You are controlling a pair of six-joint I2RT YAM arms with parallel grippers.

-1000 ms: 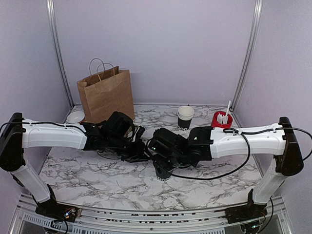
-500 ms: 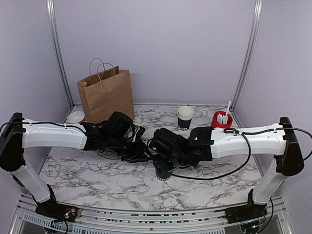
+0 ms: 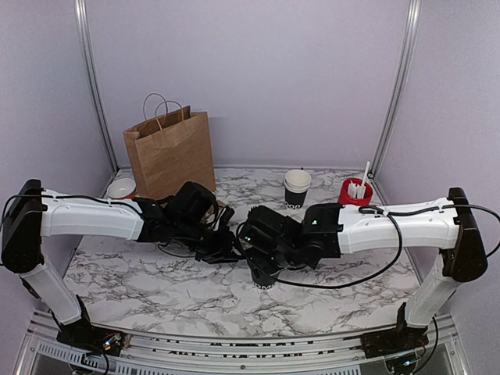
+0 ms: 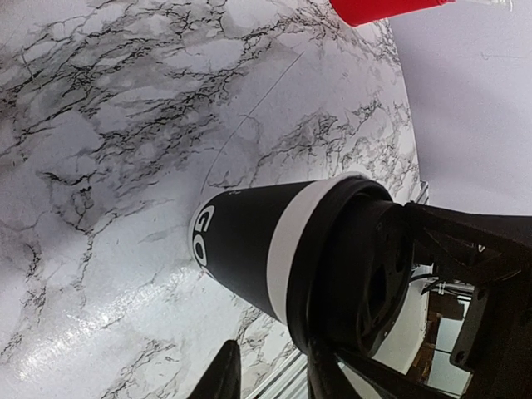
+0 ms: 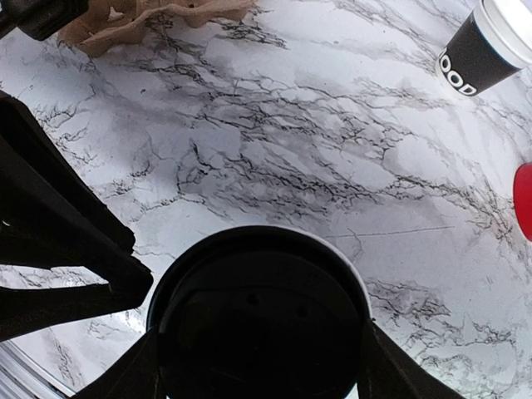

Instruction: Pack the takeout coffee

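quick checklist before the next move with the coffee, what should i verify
1. Lid seated on the takeout coffee: ok, it covers the white rim.
2. Right hand gripping the cup: ok, fingers on both sides.
3. Left hand free of the lid: cannot tell, a finger looks close to its rim.
4. Paper bag upright: ok, back left.
5. Bag mouth open: cannot tell.
6. Cup stack and red cup out of the way: ok, back right.
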